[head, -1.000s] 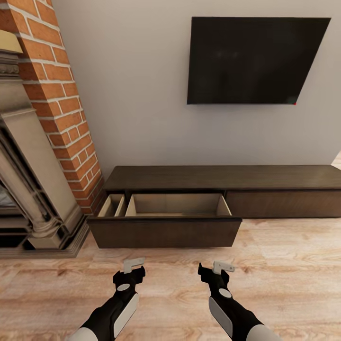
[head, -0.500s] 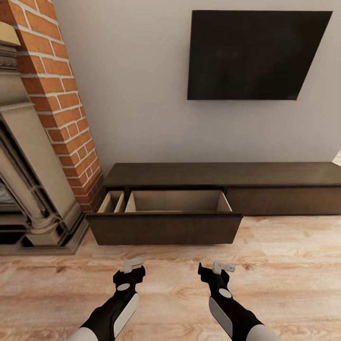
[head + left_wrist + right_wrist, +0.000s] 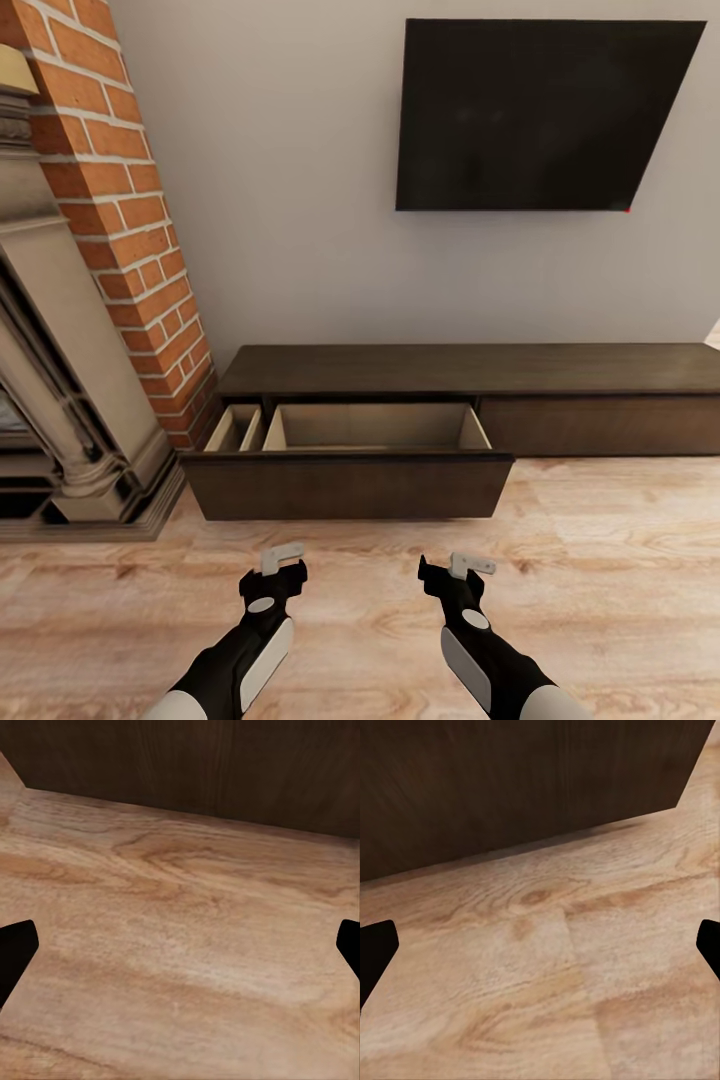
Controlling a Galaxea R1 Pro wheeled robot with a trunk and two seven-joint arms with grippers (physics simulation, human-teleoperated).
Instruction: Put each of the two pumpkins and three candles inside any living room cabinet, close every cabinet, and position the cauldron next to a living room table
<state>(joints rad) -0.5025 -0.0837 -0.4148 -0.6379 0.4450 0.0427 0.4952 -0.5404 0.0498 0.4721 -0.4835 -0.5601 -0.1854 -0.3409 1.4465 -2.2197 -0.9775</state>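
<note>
Here — cabinet (image 3: pixel 470 372) drawer (image 3: pixel 350 486) open | both fingers (image 3: pixel 15 952) (image 3: pixel 375 949) spread wide, empty | no readable writing

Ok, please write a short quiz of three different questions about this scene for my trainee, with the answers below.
1. True or false: the cabinet has one drawer pulled open.
2. What hangs on the wall above the cabinet? A) a mirror B) a dark screen C) a shelf
3. Fill in: both the left tool and the right tool are ____, with nothing between the fingers.

Key: 1 true; 2 B; 3 open. In both wrist views the fingertips stand wide apart over the wooden floor, facing the dark drawer front.
</note>
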